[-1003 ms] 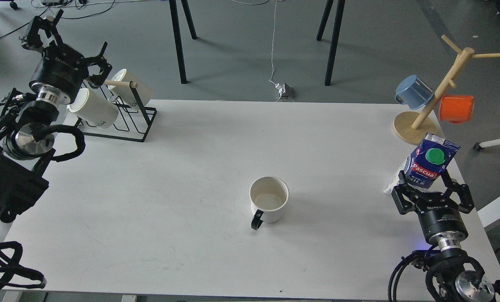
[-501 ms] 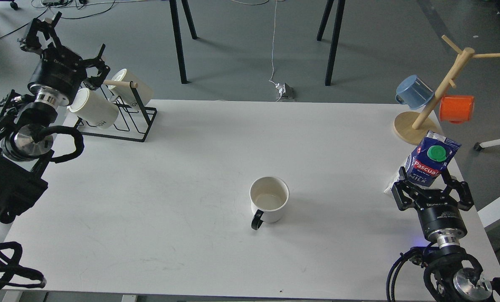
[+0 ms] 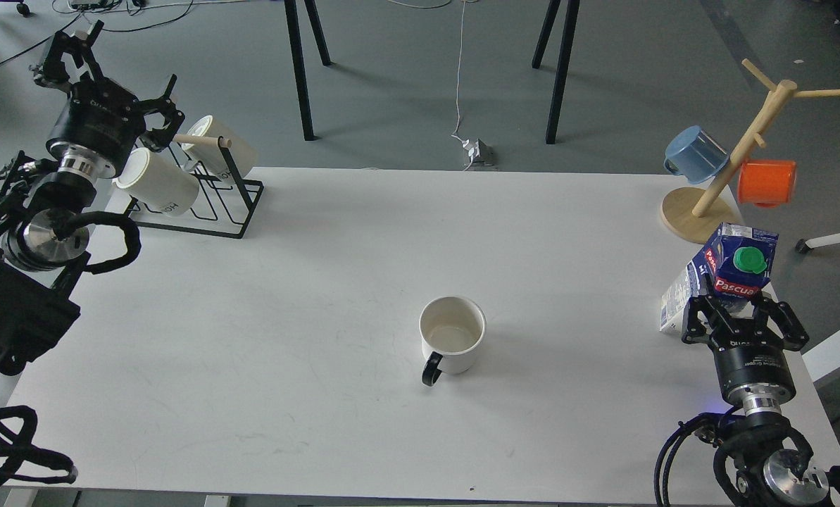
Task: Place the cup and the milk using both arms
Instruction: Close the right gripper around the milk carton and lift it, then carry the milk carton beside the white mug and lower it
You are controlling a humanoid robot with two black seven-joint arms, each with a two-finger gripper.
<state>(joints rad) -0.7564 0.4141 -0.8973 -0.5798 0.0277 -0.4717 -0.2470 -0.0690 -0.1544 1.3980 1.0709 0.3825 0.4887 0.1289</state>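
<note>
Our right gripper (image 3: 742, 310) holds the milk (image 3: 733, 271) in its jaws, ready for placing, well right of the cup (image 3: 452, 339) on the worktop (image 3: 321, 282). Our left gripper (image 3: 106, 77) hangs jaws wide, empty.

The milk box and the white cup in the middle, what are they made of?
The milk box looks like printed cardboard: folded flat sides, sharp creases, and a green cap that looks plastic. The white cup looks like glazed ceramic: thick smooth walls, a slight shine, and a black handle, though enamel or plastic can't be ruled out.
</note>
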